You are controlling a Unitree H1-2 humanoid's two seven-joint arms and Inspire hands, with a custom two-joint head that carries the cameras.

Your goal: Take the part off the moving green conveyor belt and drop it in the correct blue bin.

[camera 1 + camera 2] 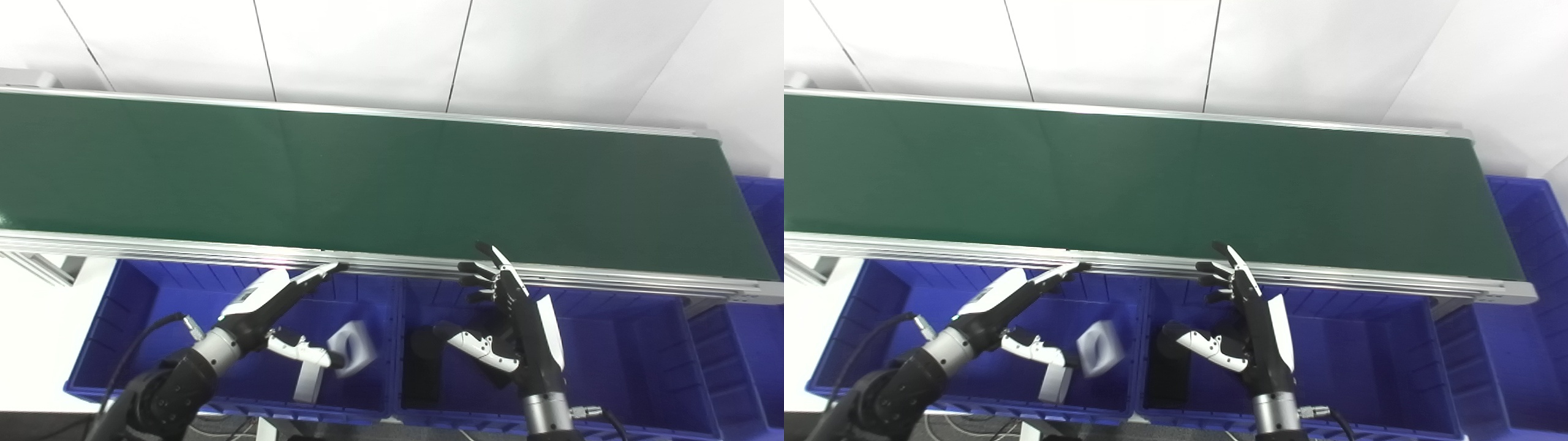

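White and black, the left hand (269, 306) reaches up and right from the lower left over the left blue bin (122, 318), fingers stretched out toward the belt's rail and thumb spread low, gripping nothing. Just off its thumb tip a pale grey part (352, 349), blurred, is inside that bin, apart from the hand; a second pale piece (308, 383) stands beneath the thumb. The right hand (520, 324) rises upright over the neighbouring blue bin (643, 355), palm turned left, fingers spread and lightly curled, thumb out to the side, empty. A dark object (422, 367) lies in that bin beside it. Beyond both runs the green conveyor belt (367, 177), with another blue bin (759, 202) at its right end.
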